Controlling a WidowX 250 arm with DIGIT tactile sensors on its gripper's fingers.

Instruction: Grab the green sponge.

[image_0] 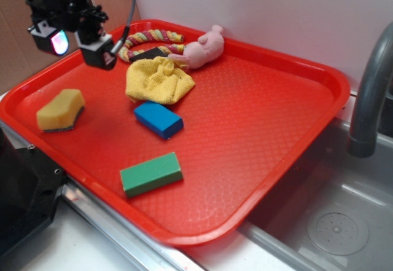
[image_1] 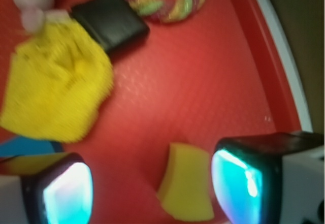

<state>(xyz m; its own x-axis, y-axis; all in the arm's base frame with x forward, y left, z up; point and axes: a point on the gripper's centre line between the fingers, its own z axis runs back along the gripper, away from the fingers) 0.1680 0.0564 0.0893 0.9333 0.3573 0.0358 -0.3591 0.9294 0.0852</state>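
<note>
The green sponge [image_0: 151, 174], a flat rectangular block, lies near the front edge of the red tray [image_0: 258, 136]. It is out of the wrist view. My gripper [image_0: 77, 43] hangs high over the tray's back left corner, far from the green sponge, with its jaws open and nothing between them. In the wrist view the gripper [image_1: 152, 188] looks down between its two glowing pads [image_1: 67, 193] at bare tray and a yellow sponge [image_1: 187, 187] far below.
A yellow sponge [image_0: 60, 110] lies at the tray's left, a blue sponge [image_0: 158, 119] in the middle, a yellow cloth [image_0: 158, 80] behind it. A pink plush toy [image_0: 202, 51], rope ring [image_0: 150, 37] and black block [image_1: 109, 21] sit at the back. A sink and faucet [image_0: 368, 93] stand to the right.
</note>
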